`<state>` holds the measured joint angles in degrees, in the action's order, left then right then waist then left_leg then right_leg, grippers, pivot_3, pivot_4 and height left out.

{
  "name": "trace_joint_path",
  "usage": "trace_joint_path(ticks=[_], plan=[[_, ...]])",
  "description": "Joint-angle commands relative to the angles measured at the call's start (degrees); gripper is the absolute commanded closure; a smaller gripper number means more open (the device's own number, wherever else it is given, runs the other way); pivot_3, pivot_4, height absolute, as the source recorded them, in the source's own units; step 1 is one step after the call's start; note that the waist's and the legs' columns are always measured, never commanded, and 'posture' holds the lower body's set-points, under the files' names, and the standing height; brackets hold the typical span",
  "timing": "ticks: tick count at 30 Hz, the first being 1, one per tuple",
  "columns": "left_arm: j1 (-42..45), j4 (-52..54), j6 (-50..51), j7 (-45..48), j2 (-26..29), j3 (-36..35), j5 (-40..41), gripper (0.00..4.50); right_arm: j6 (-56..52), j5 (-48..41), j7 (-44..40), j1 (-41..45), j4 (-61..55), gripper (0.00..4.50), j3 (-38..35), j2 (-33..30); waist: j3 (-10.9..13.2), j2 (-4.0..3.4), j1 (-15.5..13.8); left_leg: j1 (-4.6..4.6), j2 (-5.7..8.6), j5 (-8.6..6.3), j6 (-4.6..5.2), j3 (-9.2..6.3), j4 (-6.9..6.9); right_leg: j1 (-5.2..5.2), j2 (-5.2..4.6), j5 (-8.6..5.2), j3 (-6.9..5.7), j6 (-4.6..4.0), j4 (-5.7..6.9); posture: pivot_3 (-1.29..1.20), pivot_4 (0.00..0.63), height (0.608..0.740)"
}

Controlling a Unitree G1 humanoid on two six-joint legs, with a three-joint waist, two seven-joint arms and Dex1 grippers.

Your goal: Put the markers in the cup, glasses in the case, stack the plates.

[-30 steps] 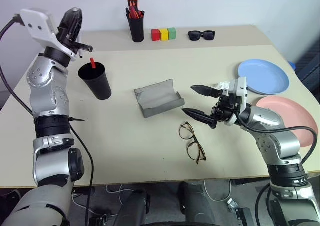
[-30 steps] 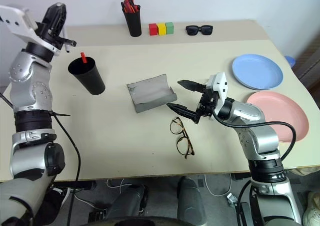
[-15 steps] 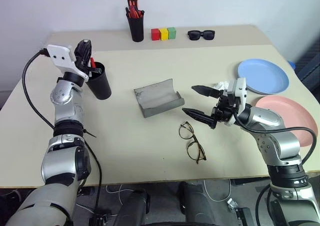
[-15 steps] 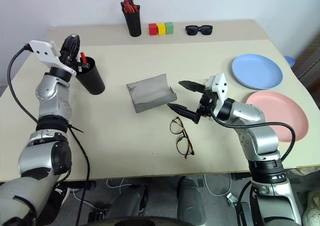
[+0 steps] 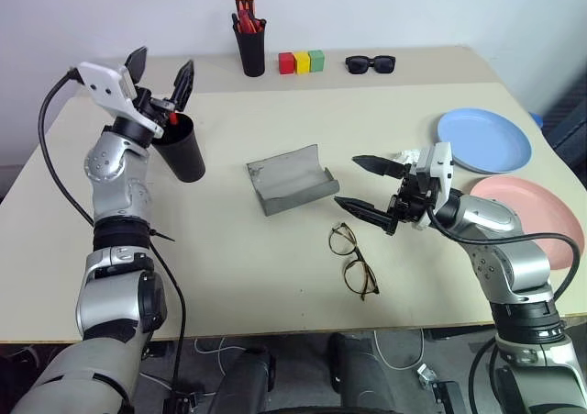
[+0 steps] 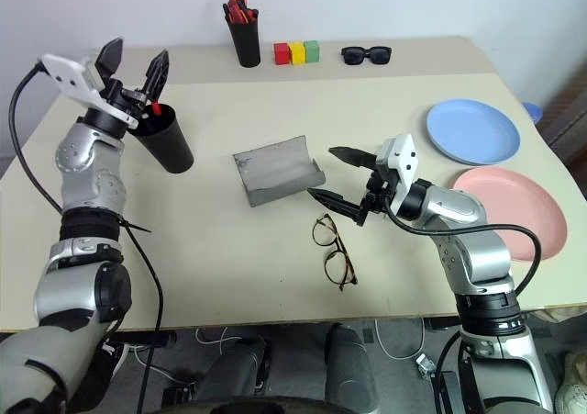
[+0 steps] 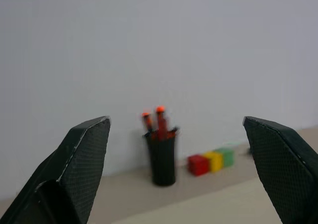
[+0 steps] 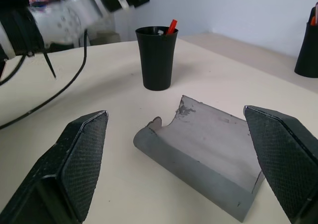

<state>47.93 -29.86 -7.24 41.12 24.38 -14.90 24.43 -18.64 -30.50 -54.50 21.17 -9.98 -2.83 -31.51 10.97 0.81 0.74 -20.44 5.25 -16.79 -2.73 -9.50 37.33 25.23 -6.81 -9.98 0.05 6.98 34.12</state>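
Markers [image 8: 171,26] stand in the cup [image 5: 176,148] (a red cap and a pale tip poke above the rim), with the left end effector [image 5: 161,74] spread wide, holding nothing, just above that rim. Right end effector [image 5: 365,190], fingers apart and empty, hovers between the open grey case [image 5: 289,179] and the glasses [image 5: 353,260] lying on the tabletop [image 5: 229,249]. Blue plate [image 5: 483,140] and pink plate [image 5: 527,219] lie side by side, unstacked
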Motion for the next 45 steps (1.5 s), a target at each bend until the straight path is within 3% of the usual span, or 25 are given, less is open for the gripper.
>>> trace_joint_path(ticks=[1,5,9,22,26,32,41,45], plan=[[-3.02,13.08,16.69,7.78,0.76,6.96,5.47,0.04,1.63,-0.12,-0.53,1.03,-0.70,0.00,-1.07,-0.26,0.00,0.00,-0.02,0.01,0.00,0.00,0.00,0.00,0.01,-0.01,0.00,0.00,0.00,0.00,0.01,0.00,0.150,0.740],[-4.76,17.77,26.92,10.59,2.03,13.50,3.57,0.04,2.94,0.75,-2.29,0.33,1.63,0.00,-3.13,-3.05,0.00,-0.01,0.06,0.04,0.01,0.00,0.01,0.00,0.00,-0.01,0.03,0.00,0.00,0.00,0.02,0.00,0.150,0.740],[-4.73,14.80,29.24,11.57,0.92,21.39,-3.15,0.04,6.05,2.97,-4.34,-2.32,5.08,0.00,-5.42,-7.55,-0.01,-0.02,-0.13,0.05,0.01,0.00,0.01,0.02,0.01,-0.05,0.05,0.00,0.01,0.00,-0.01,0.00,0.150,0.740],[-5.68,10.31,33.21,12.31,-5.64,30.96,-11.68,0.04,5.48,2.40,-0.69,-4.75,0.50,0.00,-5.99,-6.16,0.00,-0.02,-0.13,0.06,0.00,0.00,0.01,0.03,0.01,-0.08,0.04,0.00,0.02,0.00,-0.04,0.00,0.150,0.740],[-7.55,12.99,36.75,11.97,-6.61,31.77,-11.86,1.32,5.96,2.54,-0.51,-4.66,0.93,0.00,-6.28,-6.10,-0.01,-0.02,-0.12,0.07,0.00,0.00,0.01,0.03,0.00,-0.08,0.04,0.00,0.03,0.00,-0.04,0.00,0.150,0.740],[-8.63,15.91,39.00,11.98,-5.93,31.22,-11.84,4.46,6.51,3.13,0.27,-3.90,1.32,0.00,-5.38,-5.09,-0.02,-0.03,-0.13,0.10,-0.01,0.00,0.01,0.03,0.01,-0.11,0.04,0.00,0.03,0.00,-0.04,0.00,0.150,0.740],[-5.50,12.54,32.49,23.46,3.24,29.15,-11.29,4.49,6.81,3.54,0.26,-2.72,2.22,0.00,-4.34,-4.44,-0.06,-0.11,0.19,0.13,-0.03,0.00,0.01,0.04,-0.03,-0.09,0.07,-0.01,0.03,-0.01,-0.02,0.00,0.150,0.740],[-4.24,5.52,17.52,36.55,8.30,30.01,-12.31,4.49,7.00,3.97,0.07,-1.98,2.57,0.00,-3.62,-4.12,-0.06,-0.11,-0.03,0.08,-0.02,0.00,0.01,0.05,0.01,-0.09,0.06,-0.01,0.03,-0.01,-0.06,0.00,0.150,0.740]])
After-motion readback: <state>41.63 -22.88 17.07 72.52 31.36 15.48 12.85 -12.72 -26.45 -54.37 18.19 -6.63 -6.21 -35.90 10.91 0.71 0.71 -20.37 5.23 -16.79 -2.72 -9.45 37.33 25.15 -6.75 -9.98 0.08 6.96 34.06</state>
